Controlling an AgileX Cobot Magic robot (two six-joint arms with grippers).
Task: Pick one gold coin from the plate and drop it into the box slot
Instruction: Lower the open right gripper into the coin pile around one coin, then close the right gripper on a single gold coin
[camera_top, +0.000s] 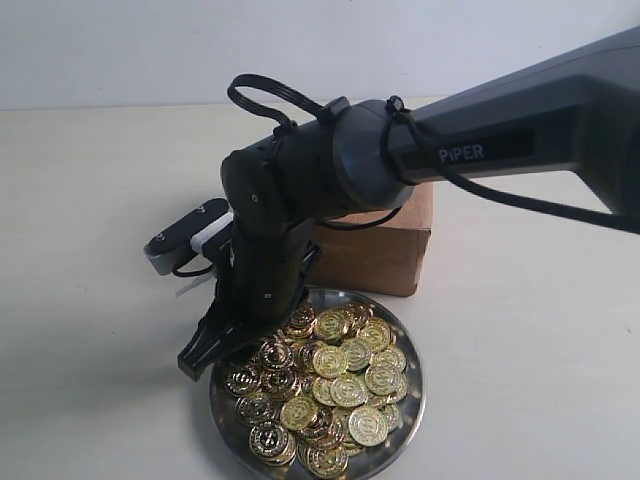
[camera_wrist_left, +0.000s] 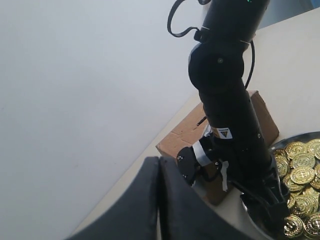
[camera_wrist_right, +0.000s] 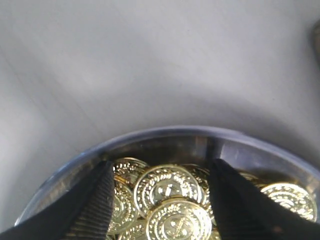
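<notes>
The silver plate (camera_top: 418, 385) holds a heap of gold coins (camera_top: 340, 385) at the front of the table. My right gripper (camera_top: 208, 352) points down at the plate's left edge. In the right wrist view this gripper (camera_wrist_right: 162, 169) is open, its dark fingers (camera_wrist_right: 95, 200) standing either side of a gold coin (camera_wrist_right: 165, 186) just inside the plate rim (camera_wrist_right: 190, 132). The brown cardboard box (camera_top: 385, 255) stands behind the plate, partly hidden by the arm, and its slot shows as a dark slit in the left wrist view. My left gripper (camera_wrist_left: 160, 200) is shut on nothing, away from the plate.
The right arm (camera_top: 520, 130) stretches in from the right, over the box. A wrist camera (camera_top: 185, 235) sticks out to the left of the gripper. In the left wrist view the box (camera_wrist_left: 185, 132) and plate (camera_wrist_left: 300, 136) lie beyond that arm. Bare beige tabletop (camera_top: 90, 300) surrounds them.
</notes>
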